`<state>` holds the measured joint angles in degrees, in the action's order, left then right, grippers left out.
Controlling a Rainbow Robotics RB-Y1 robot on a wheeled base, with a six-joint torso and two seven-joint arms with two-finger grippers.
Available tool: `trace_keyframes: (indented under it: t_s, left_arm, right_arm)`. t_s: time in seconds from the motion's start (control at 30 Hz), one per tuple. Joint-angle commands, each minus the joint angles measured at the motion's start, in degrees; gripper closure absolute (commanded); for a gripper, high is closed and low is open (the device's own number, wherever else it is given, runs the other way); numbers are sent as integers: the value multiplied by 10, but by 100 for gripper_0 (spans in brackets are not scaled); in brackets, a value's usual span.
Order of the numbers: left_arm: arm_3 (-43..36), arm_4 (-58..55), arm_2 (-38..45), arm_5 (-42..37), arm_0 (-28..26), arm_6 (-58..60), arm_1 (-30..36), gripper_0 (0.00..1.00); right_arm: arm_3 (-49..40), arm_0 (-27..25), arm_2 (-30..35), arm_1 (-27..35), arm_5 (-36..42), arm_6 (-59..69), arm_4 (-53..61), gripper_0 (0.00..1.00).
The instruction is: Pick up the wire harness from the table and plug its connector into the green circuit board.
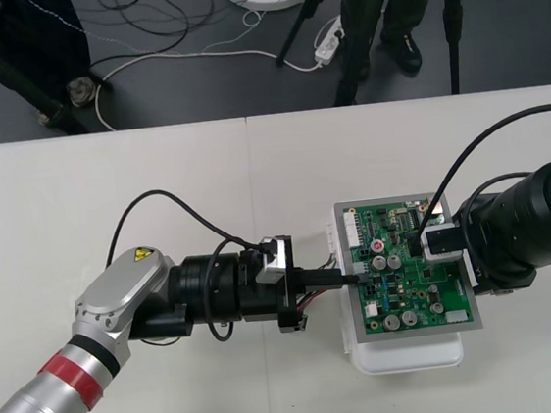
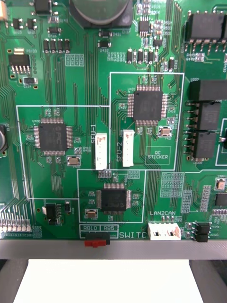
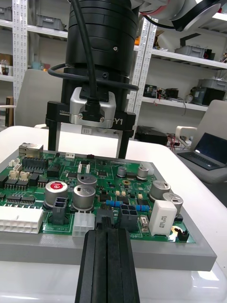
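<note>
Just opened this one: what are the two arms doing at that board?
The left hand is shut on the black plug of the wire harness and holds it at the edge of the green circuit board nearest that arm, beside a black connector. I cannot tell whether the plug is seated. The right hand stands open over the board's opposite side.

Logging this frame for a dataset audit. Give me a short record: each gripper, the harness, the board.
left gripper: shut on the wire harness, at the board's left edge
wire harness: black plug at the left fingertips, beside the board's edge sockets; seated or not, cannot tell
right gripper: open, fingers down at the board's right side
circuit board: green, flat on white base
</note>
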<state>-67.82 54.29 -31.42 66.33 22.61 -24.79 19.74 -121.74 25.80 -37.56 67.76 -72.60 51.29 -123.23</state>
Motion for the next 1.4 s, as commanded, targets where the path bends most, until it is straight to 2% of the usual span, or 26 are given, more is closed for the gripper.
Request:
trace_keyframes:
  t_s: [0.03,1.03,1.07,1.13,1.27,1.33,1.4]
  left_arm:
    - [-19,-2,-13,-16,31,-20,-31,100]
    - [-19,18,-14,-23,31,-5,-36,99]
    - [-18,17,-13,-23,31,-5,-35,96]
    - [-19,14,-13,-23,31,-5,-30,76]
    - [-19,10,-14,-22,31,-4,-24,68]
    - [-18,9,-14,-21,31,-3,-18,40]
    - [-18,6,-13,-20,31,-3,-12,28]
  right_arm:
    - [-17,-1,0,-9,10,5,12,0]
    - [-17,-1,0,-9,10,8,18,0]
    - [-17,-1,0,-9,10,8,17,0]
    - [-15,-1,0,-9,10,7,17,0]
    - [-13,-1,0,-9,10,7,17,0]
    - [-13,-1,0,-9,10,7,13,0]
    - [-11,-1,1,-9,10,6,12,0]
